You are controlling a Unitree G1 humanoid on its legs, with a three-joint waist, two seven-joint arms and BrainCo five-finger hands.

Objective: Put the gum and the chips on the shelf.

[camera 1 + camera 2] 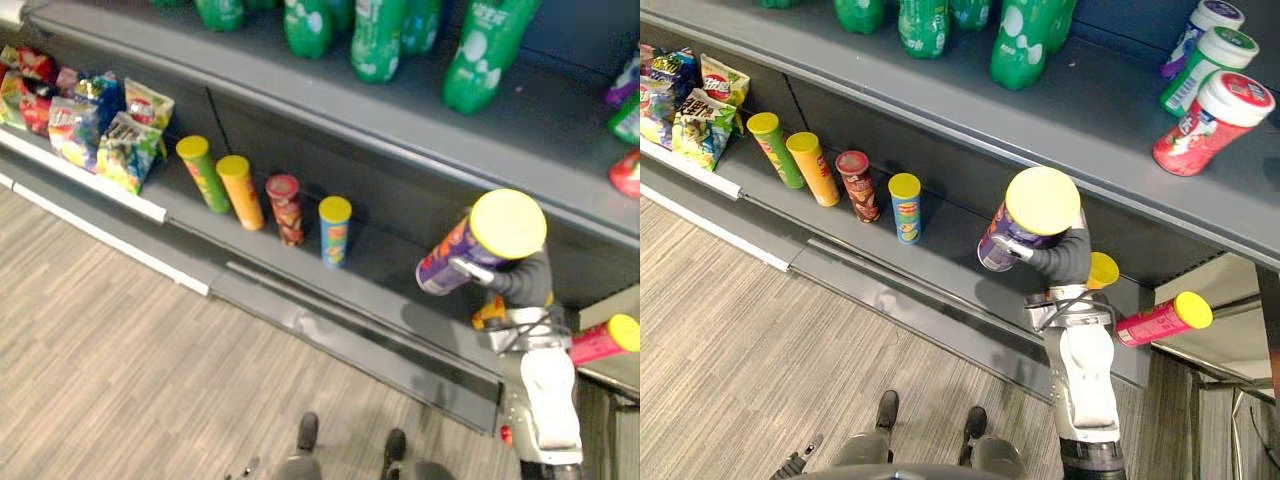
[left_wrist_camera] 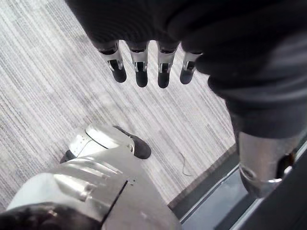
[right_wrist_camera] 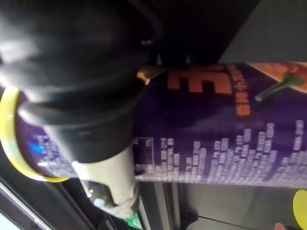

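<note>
Purple chips can, yellow-lidded, is being held tilted in front of the lower shelf, at 3 o'clock from the row of four cans standing there. The right hand is grasping it, fingers wrapping round the body. Gum tubs are standing on the upper shelf, at 2 o'clock from the held can. A pink can is standing upright at 4 o'clock. The left hand is hanging over the floor with fingers released, holding nothing.

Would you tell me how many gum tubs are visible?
3, together at the upper shelf's right end: a purple tub, a green tub, a pink tub. Others may sit beyond the edge.
</note>
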